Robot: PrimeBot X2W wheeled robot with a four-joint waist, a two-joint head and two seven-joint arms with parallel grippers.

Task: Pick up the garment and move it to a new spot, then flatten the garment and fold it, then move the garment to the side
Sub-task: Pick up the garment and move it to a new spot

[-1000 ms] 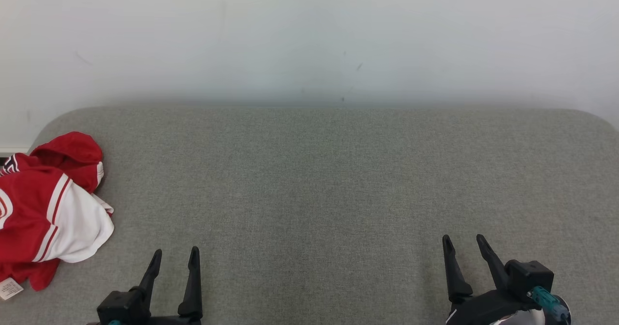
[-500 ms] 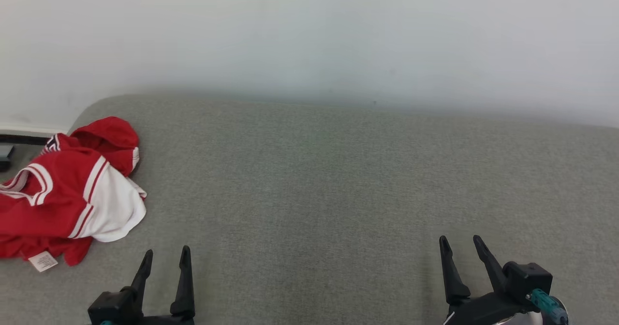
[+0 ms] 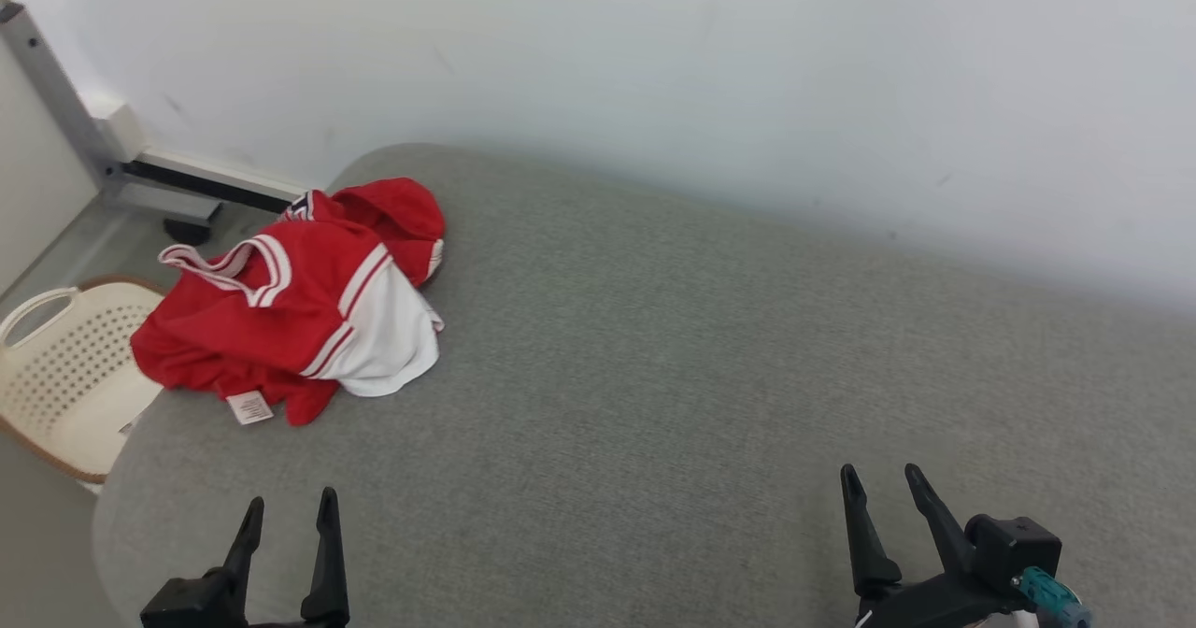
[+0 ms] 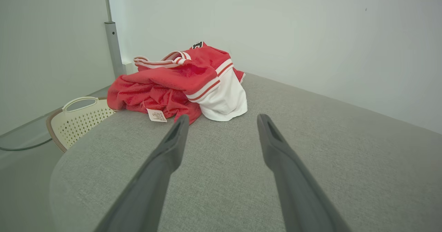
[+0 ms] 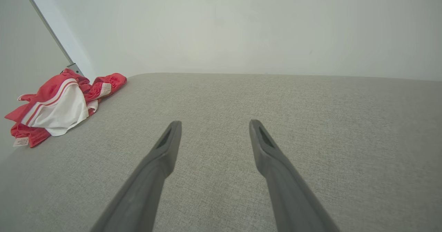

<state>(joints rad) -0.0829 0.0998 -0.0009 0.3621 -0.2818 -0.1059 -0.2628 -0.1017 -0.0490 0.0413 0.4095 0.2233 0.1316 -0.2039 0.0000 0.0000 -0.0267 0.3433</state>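
The garment (image 3: 299,306) is a red and white jersey, crumpled in a heap at the far left corner of the grey fabric surface (image 3: 654,376). A white label sticks out at its near edge. My left gripper (image 3: 290,506) is open and empty at the lower left of the head view, a short way in front of the heap. The left wrist view has the garment (image 4: 186,83) just beyond the open fingertips (image 4: 181,121). My right gripper (image 3: 880,478) is open and empty at the lower right, far from the garment (image 5: 58,106).
A cream perforated basket (image 3: 65,366) sits on the floor past the surface's left edge (image 4: 83,116). A white wall (image 3: 654,77) runs along the back, with a grey post (image 3: 51,86) in the left corner.
The head camera has turned left, so the garment now sits further right in the picture and the basket and post have come into sight. Both grippers stay open.
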